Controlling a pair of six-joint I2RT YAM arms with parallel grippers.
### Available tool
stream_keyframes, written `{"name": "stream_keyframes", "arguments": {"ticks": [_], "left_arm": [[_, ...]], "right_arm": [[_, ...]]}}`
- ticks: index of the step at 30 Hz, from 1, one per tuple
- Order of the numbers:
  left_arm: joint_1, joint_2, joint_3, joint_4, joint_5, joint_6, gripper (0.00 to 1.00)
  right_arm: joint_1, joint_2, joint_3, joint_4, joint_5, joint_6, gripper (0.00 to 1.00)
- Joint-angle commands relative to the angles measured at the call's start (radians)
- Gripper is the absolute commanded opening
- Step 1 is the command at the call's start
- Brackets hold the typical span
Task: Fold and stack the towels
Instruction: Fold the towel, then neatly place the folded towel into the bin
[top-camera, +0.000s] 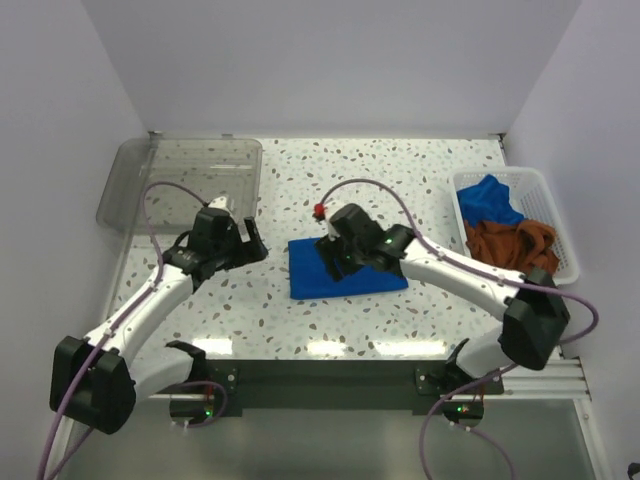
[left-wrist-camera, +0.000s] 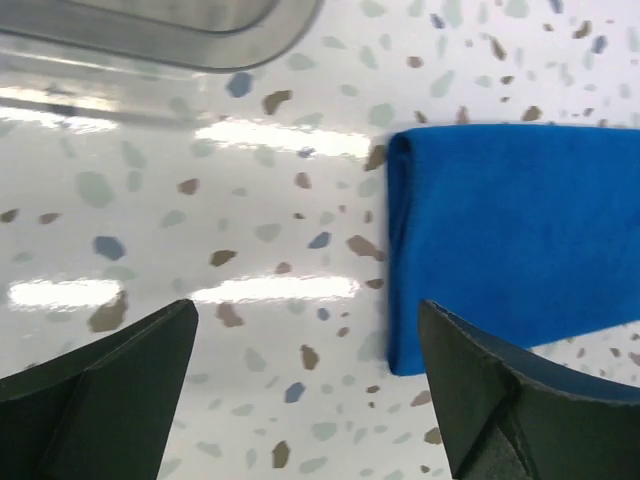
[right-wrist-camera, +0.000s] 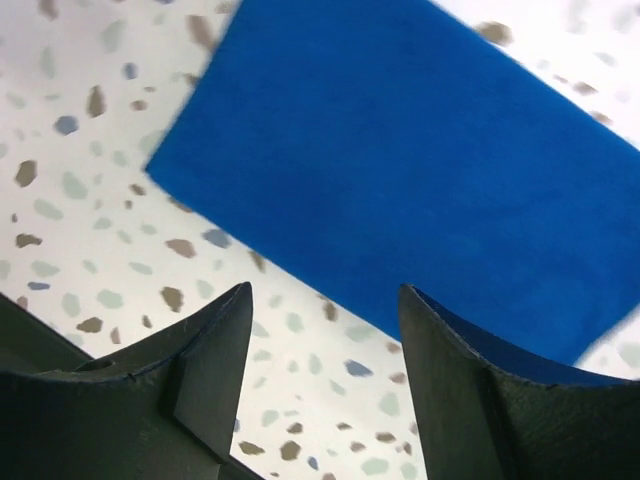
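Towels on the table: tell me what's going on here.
Two robot arms are folding towels. One blue towel lies folded flat at the middle of the table. The left tool hangs open beside its left edge, apart from it, and the right tool hangs open over it. Neither holds anything. A second blue towel and a rust-brown towel lie crumpled in the white basket on the right, not yet folded.

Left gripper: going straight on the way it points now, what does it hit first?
Most likely the bare tabletop just beside the folded blue towel. The left gripper is open, and one finger lines up with the towel's edge, so it might clip that first; depth is unclear.
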Motion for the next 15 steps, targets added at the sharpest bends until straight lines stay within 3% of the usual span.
{"name": "stream_keyframes", "arguments": {"ticks": [1, 5, 15], "left_arm": [[0.069, -0.033, -0.020, -0.078, -0.024, 0.073, 1.00], [0.135, -0.043, -0.057, -0.086, 0.001, 0.088, 1.00], [0.175, -0.041, -0.096, -0.068, 0.001, 0.113, 1.00]], "right_arm": [[0.117, 0.141, 0.118, 0.012, 0.016, -0.045, 0.61], [0.220, 0.299, 0.248, -0.010, 0.073, -0.056, 0.60], [0.274, 0.553, 0.381, -0.026, 0.155, -0.056, 0.54]]}}
